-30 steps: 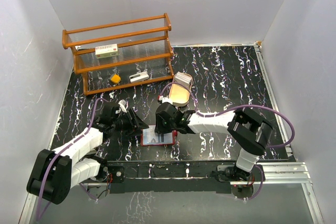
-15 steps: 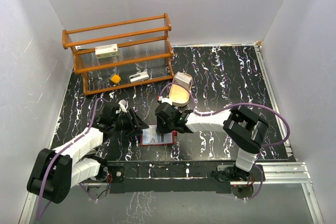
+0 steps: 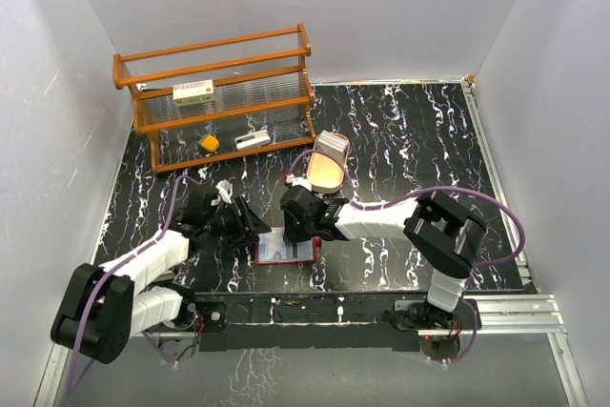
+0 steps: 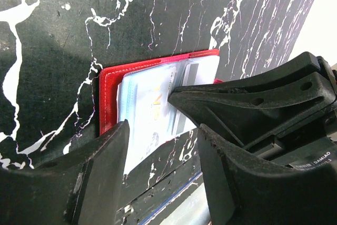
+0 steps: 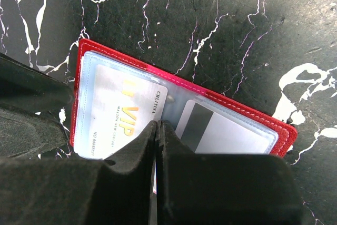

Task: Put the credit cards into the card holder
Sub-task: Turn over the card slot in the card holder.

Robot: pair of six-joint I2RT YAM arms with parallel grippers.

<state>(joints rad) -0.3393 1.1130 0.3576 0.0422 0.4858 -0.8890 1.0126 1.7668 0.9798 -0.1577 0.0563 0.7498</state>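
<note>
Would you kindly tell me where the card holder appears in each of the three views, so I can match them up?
Top external: the card holder lies open, low and just left of centre.
Left wrist: upper middle, partly hidden by black fingers.
Right wrist: across the centre, open, red rim showing.
Shared landmark: the right gripper, tips shut at the holder's fold.

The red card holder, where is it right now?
In the top view the card holder lies open on the black table, near its front edge and slightly left of centre, with the left gripper and right gripper over it.
</note>
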